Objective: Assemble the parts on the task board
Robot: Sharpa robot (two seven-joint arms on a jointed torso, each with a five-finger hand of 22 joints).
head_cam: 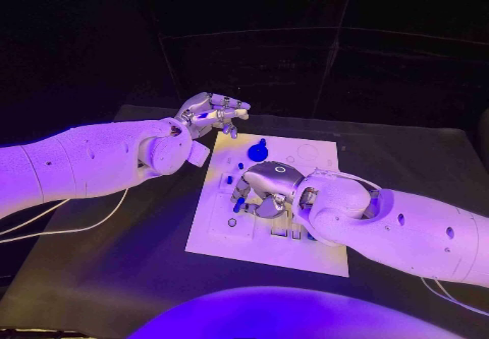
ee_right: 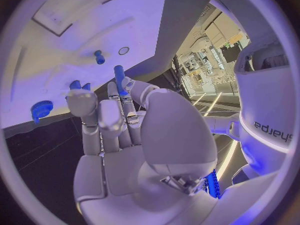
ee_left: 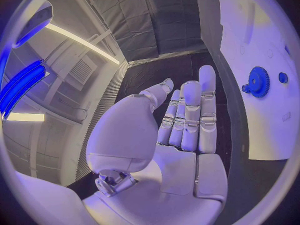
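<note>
Pinching blue peg (ee_right: 119, 76), right hand (head_cam: 267, 188) fingers over task board (head_cam: 316, 251); left hand (head_cam: 212, 113) fingers spread, empty.

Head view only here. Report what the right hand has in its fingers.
Observer: Right wrist view: the right hand pinches a short blue cylindrical peg between thumb and fingers, above the white task board.
Operator: Now check the left palm.
Observer: Left wrist view: the left hand holds nothing; its fingers lie straight, palm bare.
Operator: Find a hole near the peg.
Observer: What looks like a small round hole shows beside a second small blue pin on the board.
</note>
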